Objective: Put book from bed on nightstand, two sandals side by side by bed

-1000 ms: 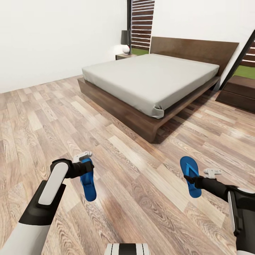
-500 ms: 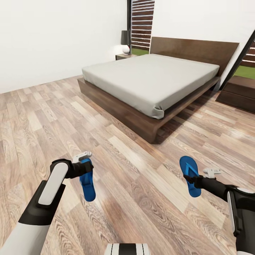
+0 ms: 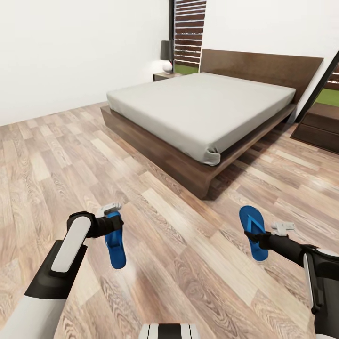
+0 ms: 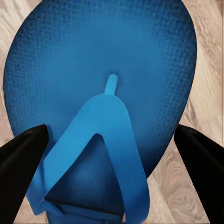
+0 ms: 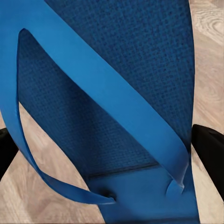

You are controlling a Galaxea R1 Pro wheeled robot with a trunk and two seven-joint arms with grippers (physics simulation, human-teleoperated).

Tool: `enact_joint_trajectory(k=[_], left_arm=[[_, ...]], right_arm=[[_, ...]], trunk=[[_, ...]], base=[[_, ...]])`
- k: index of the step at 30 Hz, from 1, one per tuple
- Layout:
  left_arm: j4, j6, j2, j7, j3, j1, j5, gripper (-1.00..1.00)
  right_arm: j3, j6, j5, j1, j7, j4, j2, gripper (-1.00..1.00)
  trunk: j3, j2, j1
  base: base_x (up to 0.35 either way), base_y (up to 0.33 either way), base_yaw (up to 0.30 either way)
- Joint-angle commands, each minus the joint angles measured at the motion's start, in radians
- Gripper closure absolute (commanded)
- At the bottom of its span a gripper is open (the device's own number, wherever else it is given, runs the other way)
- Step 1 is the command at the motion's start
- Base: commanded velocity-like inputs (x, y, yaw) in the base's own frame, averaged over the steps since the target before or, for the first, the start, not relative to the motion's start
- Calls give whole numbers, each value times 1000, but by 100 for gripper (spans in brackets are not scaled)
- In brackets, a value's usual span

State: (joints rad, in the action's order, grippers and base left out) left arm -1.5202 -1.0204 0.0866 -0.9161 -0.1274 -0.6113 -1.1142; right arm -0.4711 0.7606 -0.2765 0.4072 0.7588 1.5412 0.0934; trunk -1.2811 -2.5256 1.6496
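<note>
With each blue sandal pinched in a set of fingers, left sandal (image 3: 115, 240) in the left gripper (image 3: 111, 221), right sandal (image 3: 253, 232) in the right gripper (image 3: 263, 238), both hang above the floor (image 3: 188, 235) short of the bed (image 3: 197, 108), probably light, bendy, best gripped at the sole edge.

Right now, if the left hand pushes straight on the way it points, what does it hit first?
Past the blue sandal it already grips, the left hand points down at the wood floor; probably floor first, though the gap is unclear.
</note>
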Motion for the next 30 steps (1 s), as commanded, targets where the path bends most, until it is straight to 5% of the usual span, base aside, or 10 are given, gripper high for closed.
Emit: enact_joint_trajectory(k=[1,30], left_arm=[[-1,-2,1,-11,-2,-1,-8,100],[19,-1,1,-15,0,-1,-7,100]], right_arm=[[-1,4,-8,1,9,2,0,100],[-1,6,-7,1,10,17,-1,100]], trunk=[[-1,0,0],[-1,0,0]], base=[[315,-71,0],[206,-240,0]])
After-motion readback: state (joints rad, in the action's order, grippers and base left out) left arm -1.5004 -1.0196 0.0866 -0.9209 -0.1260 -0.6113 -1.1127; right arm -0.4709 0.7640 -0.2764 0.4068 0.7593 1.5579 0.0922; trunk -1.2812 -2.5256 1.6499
